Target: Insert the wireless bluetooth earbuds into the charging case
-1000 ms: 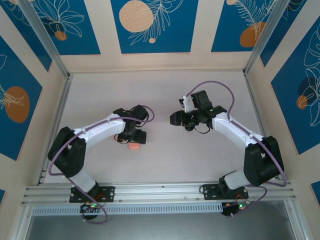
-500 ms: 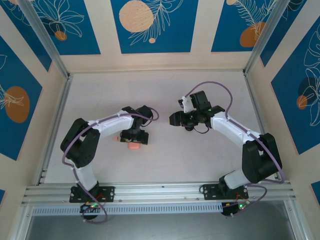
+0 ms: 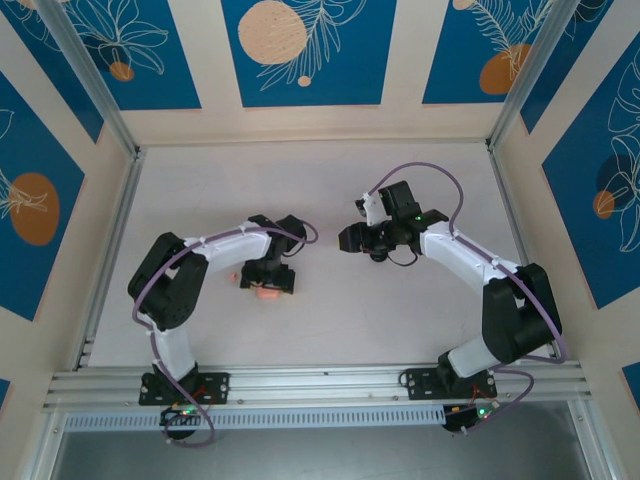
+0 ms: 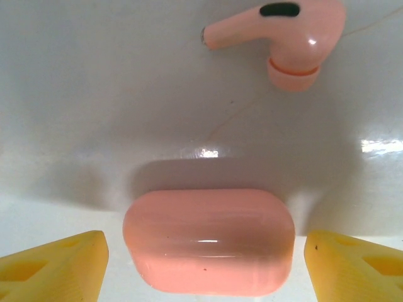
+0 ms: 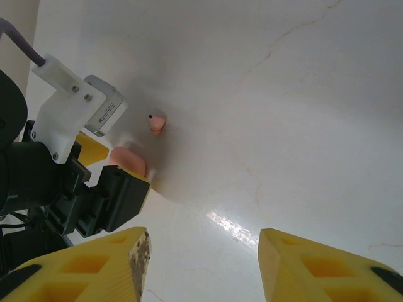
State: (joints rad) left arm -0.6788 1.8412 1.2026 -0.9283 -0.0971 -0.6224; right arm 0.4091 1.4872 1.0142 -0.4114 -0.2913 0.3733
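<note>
A salmon-pink charging case (image 4: 209,242) lies on the white table, smooth and rounded. My left gripper (image 4: 208,267) is open and straddles it, with a gap between the case and each yellow fingertip (image 4: 60,264). A pink earbud (image 4: 283,34) lies on the table just beyond the case, stem pointing left. From above, the left gripper (image 3: 270,281) covers most of the case (image 3: 265,292), and the earbud (image 3: 232,278) sits to its left. My right gripper (image 3: 346,238) hovers to the right, open and with nothing in it. In the right wrist view, its fingers (image 5: 94,264) frame bare table, with the case (image 5: 129,160) and earbud (image 5: 156,123) beyond.
Patterned blue and cream walls (image 3: 300,60) enclose the white table (image 3: 400,310) on three sides. An aluminium rail (image 3: 320,385) runs along the near edge by the arm bases. Open table lies between the two grippers and behind them.
The left arm has folded its elbow inward and its gripper has settled closer over the pink case, jaws narrowing slightly. The right arm has barely moved.
</note>
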